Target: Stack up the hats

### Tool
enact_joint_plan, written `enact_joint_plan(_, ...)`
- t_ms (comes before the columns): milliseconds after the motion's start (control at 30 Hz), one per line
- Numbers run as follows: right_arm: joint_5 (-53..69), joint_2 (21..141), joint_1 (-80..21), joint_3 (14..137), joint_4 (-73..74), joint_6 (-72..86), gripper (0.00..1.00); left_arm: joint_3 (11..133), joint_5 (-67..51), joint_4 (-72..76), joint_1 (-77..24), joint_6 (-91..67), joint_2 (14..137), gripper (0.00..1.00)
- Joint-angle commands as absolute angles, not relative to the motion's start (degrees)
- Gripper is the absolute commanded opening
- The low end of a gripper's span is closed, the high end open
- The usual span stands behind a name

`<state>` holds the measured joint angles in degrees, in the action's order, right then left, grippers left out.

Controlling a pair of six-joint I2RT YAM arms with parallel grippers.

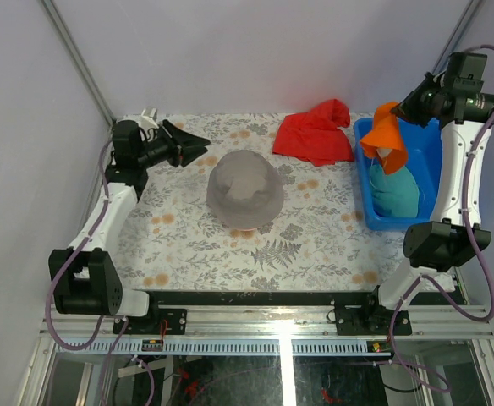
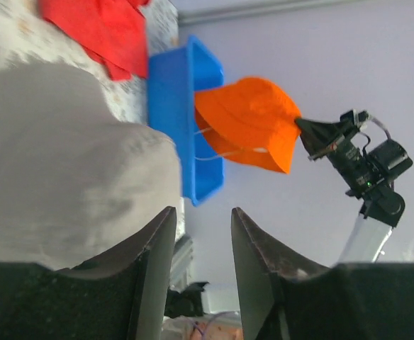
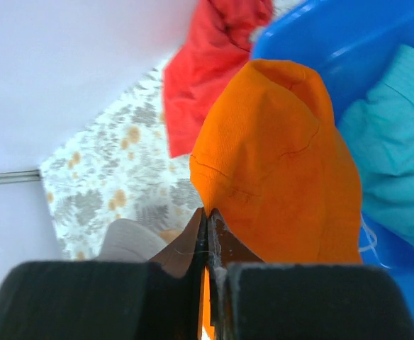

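Note:
The grey hat [image 1: 244, 190] sits crown up in the middle of the table; it also shows in the left wrist view [image 2: 58, 163]. My right gripper [image 1: 399, 110] is shut on the orange hat's [image 1: 385, 139] brim and holds it hanging above the blue bin [image 1: 433, 139]; the pinch shows in the right wrist view [image 3: 208, 211]. The teal hat [image 1: 395, 190] lies in the bin under it. My left gripper [image 1: 198, 144] is open and empty, just left of the grey hat, jaws apart [image 2: 203, 212]. The pink hat is out of view.
A crumpled red cloth [image 1: 315, 134] lies at the back of the table between the grey hat and the bin. The floral mat [image 1: 315, 245] covers the table. Grey walls close in on the left, back and right.

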<state>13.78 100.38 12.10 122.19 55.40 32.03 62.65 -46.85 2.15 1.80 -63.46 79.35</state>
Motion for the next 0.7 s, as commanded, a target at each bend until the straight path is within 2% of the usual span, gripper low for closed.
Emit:
enact_joint_plan(0, 21.92, 98.93, 9.86, 129.07, 52.62, 37.6, 0.0, 64.42, -45.7, 13.35, -3.35, -76.22, 78.47, 0.37)
enact_joint_plan(100, 25.13, 98.39, 8.16, 129.98, 49.8, 41.87, 0.0, 66.25, -44.21, 16.43, -6.65, -81.96, 78.5, 0.39)
enact_joint_plan(200, 27.18, 97.9, 5.98, 130.13, 46.0, 46.51, 0.0, 68.19, -42.03, 19.37, -10.01, -88.01, 78.52, 0.48)
enact_joint_plan(333, 29.5, 97.65, 3.02, 130.09, 40.54, 52.0, 0.0, 65.62, -36.2, 30.56, -16.42, -104.53, 78.84, 0.55)
enact_joint_plan(500, 29.36, 96.85, -1.21, 128.5, 34.53, 55.35, 0.0, 64.55, -28.67, 40.48, -25.66, -119.35, 81.74, 0.56)
enact_joint_plan(667, 28.83, 95.79, -3.47, 126.75, 30.55, 57.19, 0.0, 69.39, -24.87, 39.97, -32.2, -122.73, 85.41, 0.57)
